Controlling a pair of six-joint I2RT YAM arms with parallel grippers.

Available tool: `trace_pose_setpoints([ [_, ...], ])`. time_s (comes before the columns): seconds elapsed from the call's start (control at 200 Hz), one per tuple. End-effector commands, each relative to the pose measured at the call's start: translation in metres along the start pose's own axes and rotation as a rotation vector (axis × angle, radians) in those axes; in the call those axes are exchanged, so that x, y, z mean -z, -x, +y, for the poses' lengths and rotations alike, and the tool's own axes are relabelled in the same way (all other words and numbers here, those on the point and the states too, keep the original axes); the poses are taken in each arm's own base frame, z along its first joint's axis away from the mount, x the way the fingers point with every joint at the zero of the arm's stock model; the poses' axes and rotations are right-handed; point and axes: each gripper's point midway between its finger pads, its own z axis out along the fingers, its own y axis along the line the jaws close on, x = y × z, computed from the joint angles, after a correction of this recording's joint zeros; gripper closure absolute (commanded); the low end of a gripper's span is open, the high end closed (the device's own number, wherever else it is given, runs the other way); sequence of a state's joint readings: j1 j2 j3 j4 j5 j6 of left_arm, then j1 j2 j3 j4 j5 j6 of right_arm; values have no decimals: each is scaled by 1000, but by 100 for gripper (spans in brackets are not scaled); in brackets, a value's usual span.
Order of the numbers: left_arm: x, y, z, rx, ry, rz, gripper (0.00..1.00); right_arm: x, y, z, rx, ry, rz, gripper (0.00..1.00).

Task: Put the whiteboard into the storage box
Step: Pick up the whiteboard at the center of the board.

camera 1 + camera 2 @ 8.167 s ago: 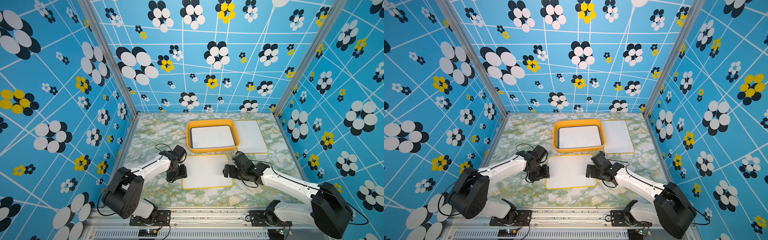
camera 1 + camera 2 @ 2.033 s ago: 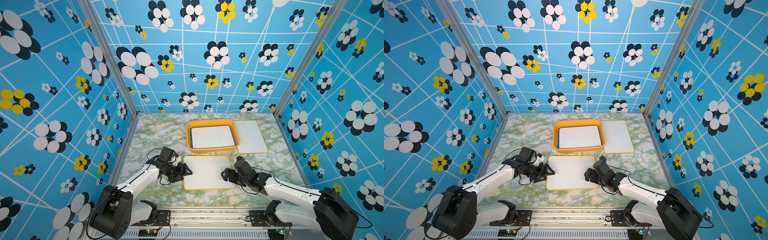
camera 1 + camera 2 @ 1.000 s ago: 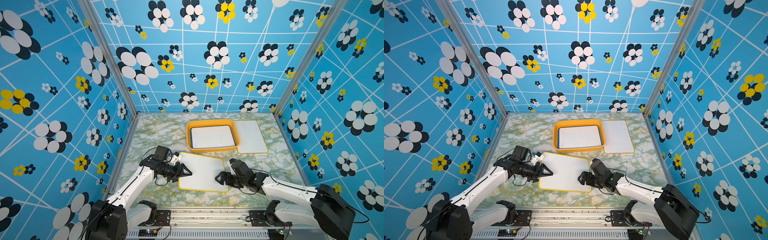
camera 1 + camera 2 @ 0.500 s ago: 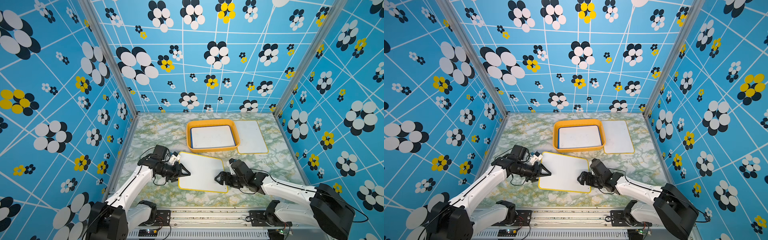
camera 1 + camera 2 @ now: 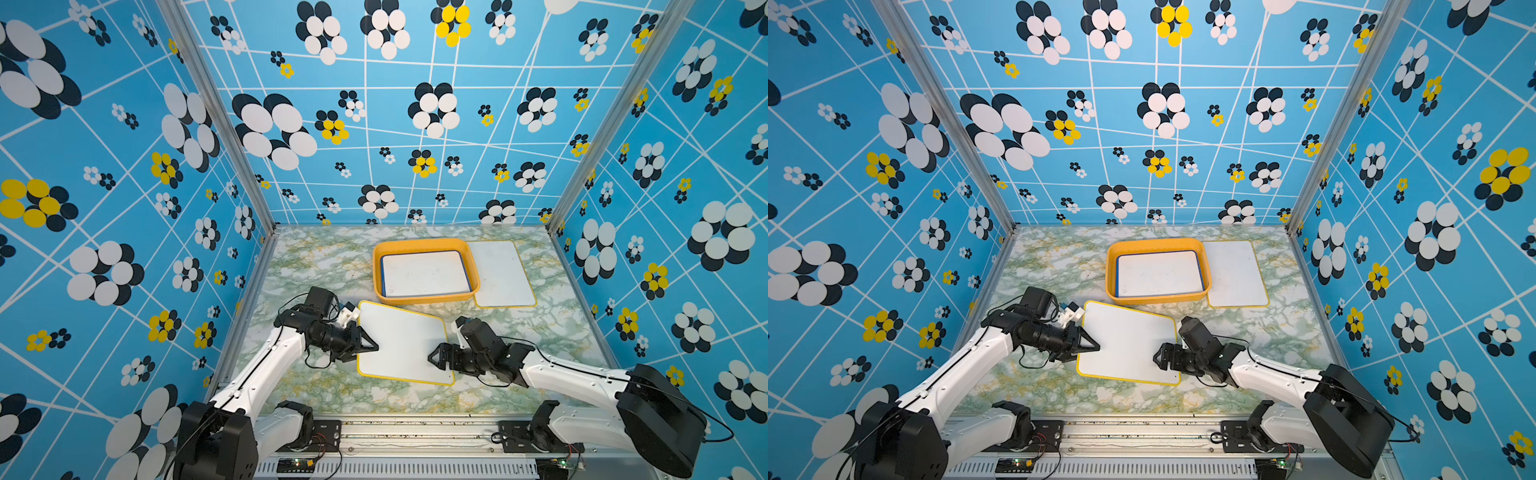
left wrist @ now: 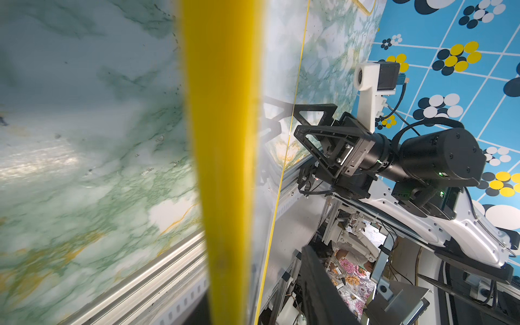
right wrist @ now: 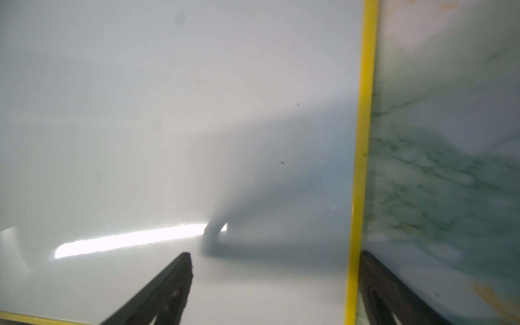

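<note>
A yellow-framed whiteboard (image 5: 403, 340) (image 5: 1129, 340) is tilted over the marble table, its left edge raised, in front of the storage box (image 5: 424, 243) (image 5: 1154, 242), an orange-yellow tray that holds a blue-framed whiteboard (image 5: 424, 274). My left gripper (image 5: 372, 347) (image 5: 1094, 345) straddles the board's left edge. In the left wrist view the yellow edge (image 6: 222, 140) runs between the jaws, and a gap shows beside one finger (image 6: 318, 281). My right gripper (image 5: 434, 359) (image 5: 1158, 357) (image 7: 275, 270) is open at the board's right edge (image 7: 360, 168), with one finger over the white face and one outside the frame.
Another yellow-framed whiteboard (image 5: 503, 274) (image 5: 1235, 272) lies flat just right of the box. Patterned blue walls close in the table on three sides. A metal rail (image 5: 415, 428) runs along the front edge.
Over the last two seconds the whiteboard slid left and turned askew. In the last second both arms have stayed nearly still, and the left jaws have narrowed around the board's edge.
</note>
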State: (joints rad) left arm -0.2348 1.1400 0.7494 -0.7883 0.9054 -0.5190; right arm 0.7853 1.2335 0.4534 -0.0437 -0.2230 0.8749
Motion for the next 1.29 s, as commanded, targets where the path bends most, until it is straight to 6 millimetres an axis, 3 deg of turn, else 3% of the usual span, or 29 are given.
trace_pose_setpoints([
  [0.0,4,1,-6,6,-9,9,69,-5,-30,-33,-20,-113,113,6],
  [0.835,-1,4,16,48,23,6,100,-4,-20,-27,-8,-110,104,5],
  [1.074,6,2,14,36,36,-10,100,16,-2,-12,40,-84,37,4],
  [1.289,21,2,-7,-35,14,-49,100,46,18,-10,96,-119,-50,2],
])
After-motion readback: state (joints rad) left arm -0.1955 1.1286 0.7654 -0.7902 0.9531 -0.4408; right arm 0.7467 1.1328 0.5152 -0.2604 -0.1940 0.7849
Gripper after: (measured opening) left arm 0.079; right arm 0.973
